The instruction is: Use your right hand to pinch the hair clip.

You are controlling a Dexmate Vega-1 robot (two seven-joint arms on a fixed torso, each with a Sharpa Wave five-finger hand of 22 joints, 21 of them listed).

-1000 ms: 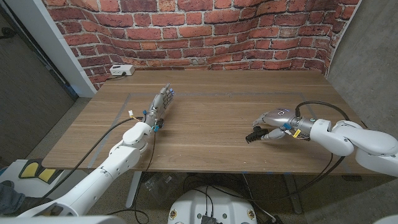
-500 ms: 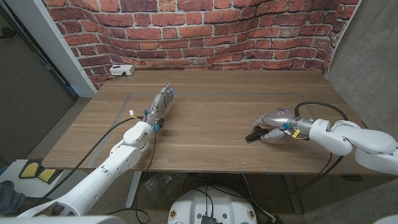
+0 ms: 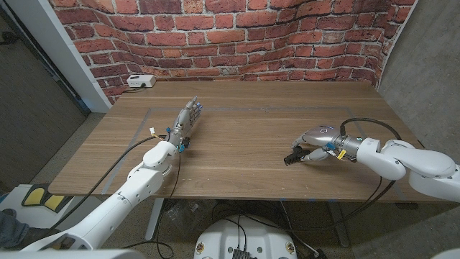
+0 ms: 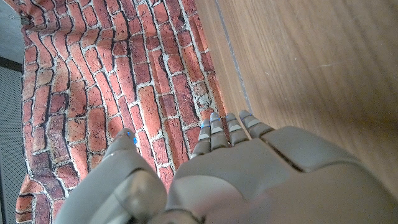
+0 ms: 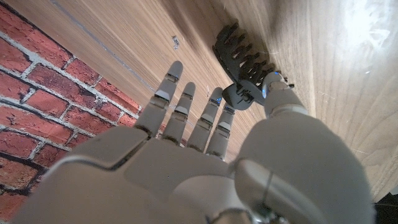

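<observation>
Right robot hand [image 3: 314, 146], thumb and finger pinching the black toothed plastic hair clip [image 3: 294, 155] at right-centre: squeeze its levers squarely, other fingers spread clear.

Right hand [image 3: 313, 144] pinching; left hand [image 3: 187, 119] idle, fingers extended.

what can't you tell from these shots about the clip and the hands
- Hair clip: the right hand pinches its handle end; in the right wrist view the thumb tip is at that end, but how hard it presses is unclear.
- Head view: the clip is too small to show how far it is off the table.
- Left hand: its back is hidden in the left wrist view by its own palm side.
</observation>
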